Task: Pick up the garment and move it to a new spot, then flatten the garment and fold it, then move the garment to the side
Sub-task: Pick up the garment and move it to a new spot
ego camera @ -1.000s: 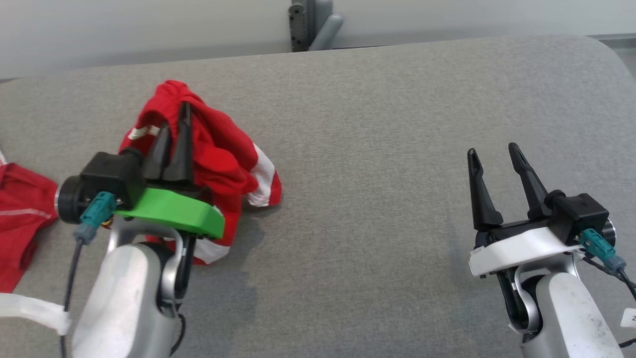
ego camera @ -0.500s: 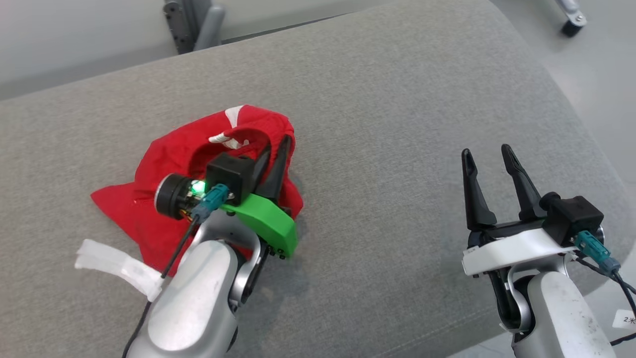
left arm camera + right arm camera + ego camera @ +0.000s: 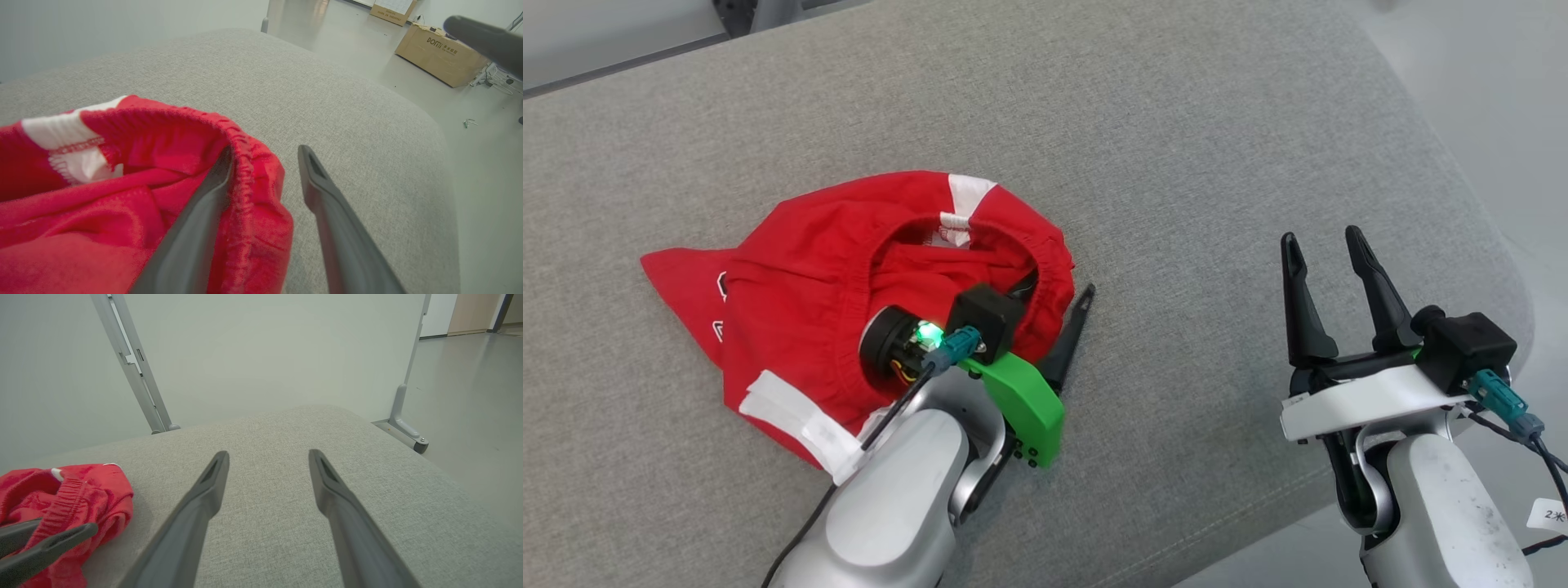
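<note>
Table (image 3: 1176, 163): grey, garment (image 3: 809, 261) centre-left
Left gripper (image 3: 265, 151): parted, astride waistband (image 3: 242, 163)
Right gripper (image 3: 1319, 237): wide apart, empty

Right pincer (image 3: 268, 454) gapes over the grey padded surface (image 3: 367, 477), red garment (image 3: 88, 486) at far left

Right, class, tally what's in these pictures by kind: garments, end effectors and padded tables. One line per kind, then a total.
Red garment: 1
End effectors: 2, the left end effector and the right end effector
Grey padded table: 1
Total: 4
</note>
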Robot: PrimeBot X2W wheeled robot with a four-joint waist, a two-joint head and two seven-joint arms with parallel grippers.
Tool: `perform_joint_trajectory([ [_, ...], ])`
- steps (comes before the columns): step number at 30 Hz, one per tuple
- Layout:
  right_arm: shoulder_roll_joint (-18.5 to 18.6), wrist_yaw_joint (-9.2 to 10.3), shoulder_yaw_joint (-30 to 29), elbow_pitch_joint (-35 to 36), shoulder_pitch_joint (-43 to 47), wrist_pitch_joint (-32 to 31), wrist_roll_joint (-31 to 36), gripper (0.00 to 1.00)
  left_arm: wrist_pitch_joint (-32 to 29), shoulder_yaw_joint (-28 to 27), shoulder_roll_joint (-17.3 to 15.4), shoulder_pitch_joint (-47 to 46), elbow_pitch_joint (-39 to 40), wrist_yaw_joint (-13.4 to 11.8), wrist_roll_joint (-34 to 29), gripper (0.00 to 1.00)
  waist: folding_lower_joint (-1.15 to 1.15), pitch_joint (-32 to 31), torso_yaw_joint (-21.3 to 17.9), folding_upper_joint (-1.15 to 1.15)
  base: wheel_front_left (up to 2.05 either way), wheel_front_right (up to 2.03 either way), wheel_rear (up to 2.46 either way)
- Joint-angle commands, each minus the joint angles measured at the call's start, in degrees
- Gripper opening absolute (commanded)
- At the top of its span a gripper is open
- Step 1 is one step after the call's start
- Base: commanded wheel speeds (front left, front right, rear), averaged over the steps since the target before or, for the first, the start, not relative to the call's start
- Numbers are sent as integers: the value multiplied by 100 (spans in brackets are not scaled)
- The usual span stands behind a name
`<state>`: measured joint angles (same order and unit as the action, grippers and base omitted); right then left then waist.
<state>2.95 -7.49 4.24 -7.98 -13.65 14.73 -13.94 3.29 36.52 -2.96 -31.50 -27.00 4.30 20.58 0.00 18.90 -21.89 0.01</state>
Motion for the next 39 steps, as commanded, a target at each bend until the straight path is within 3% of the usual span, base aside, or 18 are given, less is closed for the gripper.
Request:
perform_joint_trajectory([
  [1, 1, 0, -16, -15, -72, 40, 30, 100, 64, 92, -4, -43, -25, 46, 42, 100, 0, -67, 160, -1, 0, 0, 0],
  [8, 3, 0, -189, -5, -11, 44, 195, 100, 506, 399, -3, 142, 278, -10, 288, 100, 0, -349, 764, -1, 0, 0, 0],
  [13, 5, 0, -259, 30, 64, -6, 285, 100, 783, 153, -86, 306, 569, -255, 379, 100, 0, -533, 1206, -1, 0, 0, 0],
  [17, 7, 0, -307, 67, 126, -95, 372, 100, 905, -226, -338, 426, 815, -531, 486, 100, 0, -706, 1521, -1, 0, 0, 0],
  [30, 22, 0, -314, 246, 407, -362, 575, 100, 1154, -1833, -1322, 1389, 1395, -1324, 884, 100, 0, -1158, 1953, -1, 0, 0, 0],
  [39, 82, 0, -312, 350, 634, -490, 619, 100, 1157, -1949, -1663, 2016, 1831, -1454, 695, 100, 0, -1426, 2082, -1, 0, 0, 0],
])
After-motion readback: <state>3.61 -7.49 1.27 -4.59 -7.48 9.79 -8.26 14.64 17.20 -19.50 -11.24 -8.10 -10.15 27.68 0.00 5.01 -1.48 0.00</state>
